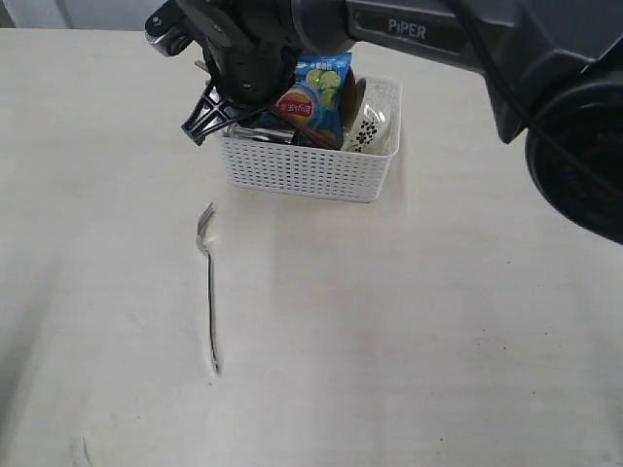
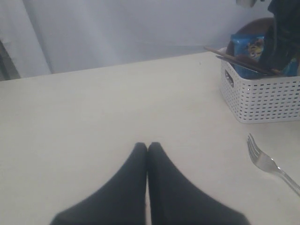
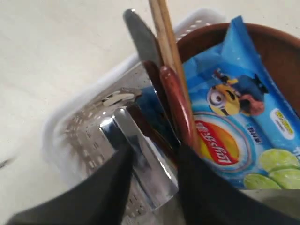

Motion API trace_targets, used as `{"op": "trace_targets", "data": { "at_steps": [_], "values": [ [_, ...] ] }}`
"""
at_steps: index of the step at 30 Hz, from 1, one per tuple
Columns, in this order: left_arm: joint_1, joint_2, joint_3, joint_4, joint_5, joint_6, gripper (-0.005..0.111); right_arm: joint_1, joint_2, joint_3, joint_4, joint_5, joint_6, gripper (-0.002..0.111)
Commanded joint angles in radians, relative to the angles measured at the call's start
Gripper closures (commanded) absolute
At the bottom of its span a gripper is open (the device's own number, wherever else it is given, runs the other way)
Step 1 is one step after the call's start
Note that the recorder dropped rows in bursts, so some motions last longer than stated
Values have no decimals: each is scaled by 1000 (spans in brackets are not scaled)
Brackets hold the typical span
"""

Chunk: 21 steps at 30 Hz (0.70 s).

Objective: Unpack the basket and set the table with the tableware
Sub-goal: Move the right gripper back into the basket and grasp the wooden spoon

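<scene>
The white basket stands on the table toward the far side. In it are the chopsticks, the red-brown spoon, the knife, the brown plate and the floral bowl. My right gripper reaches into the basket's left end, its fingers opening on either side of the knife's steel handle. The fork lies on the table in front of the basket. My left gripper is shut and empty, well above bare table, with the fork off to one side.
A blue snack bag stands upright in the basket against the plate. A shiny steel surface beside the knife may be the cup. The right arm spans the top of the exterior view above the basket.
</scene>
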Motion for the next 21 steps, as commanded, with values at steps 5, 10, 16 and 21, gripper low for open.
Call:
{"op": "trace_targets", "data": {
  "at_steps": [5,10,16,21],
  "values": [
    [2,-2,-4,-4,-1,-3,107,-5,17,-1,-17,-63,-9,58],
    [2,-2,-4,-4,-1,-3,107,-5,51,-1,-83,-66,18,58],
    [2,-2,-4,-4,-1,-3,107,-5,58,-1,-160,-74,88,58],
    [2,-2,-4,-4,-1,-3,107,-5,82,-1,-160,-82,90,58]
  ]
}}
